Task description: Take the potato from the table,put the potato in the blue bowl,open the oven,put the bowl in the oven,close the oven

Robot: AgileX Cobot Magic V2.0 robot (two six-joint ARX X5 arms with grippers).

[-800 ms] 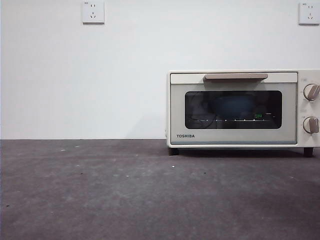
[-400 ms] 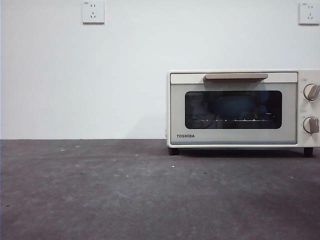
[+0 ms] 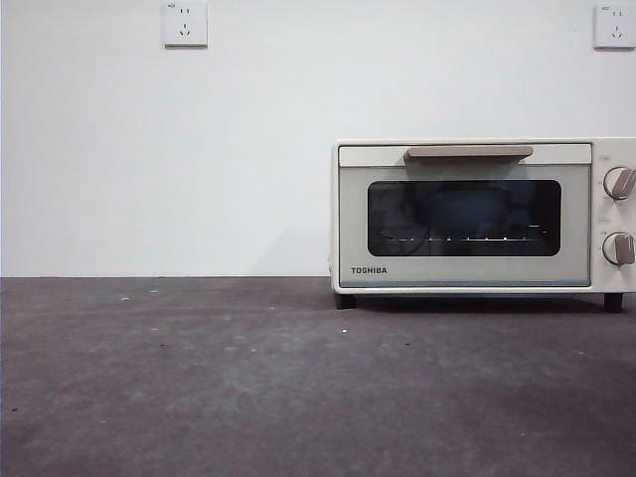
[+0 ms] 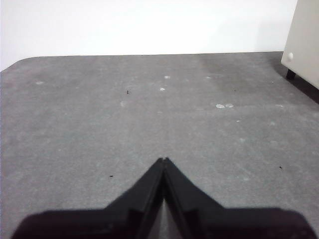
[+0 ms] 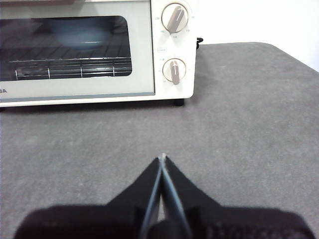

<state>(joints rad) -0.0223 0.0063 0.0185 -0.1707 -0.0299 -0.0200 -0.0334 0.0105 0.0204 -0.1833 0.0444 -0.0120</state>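
Nearest, left gripper and right gripper, jaws pressed together and gripping nothing, poised over the bare dark grey table. Beyond, cream oven with door closed; behind its dark glass, the blue bowl on the wire rack. Potato not discernible.

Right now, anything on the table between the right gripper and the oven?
Nothing: in the right wrist view, only bare table lies between the right gripper, fingers shut, and the closed oven.
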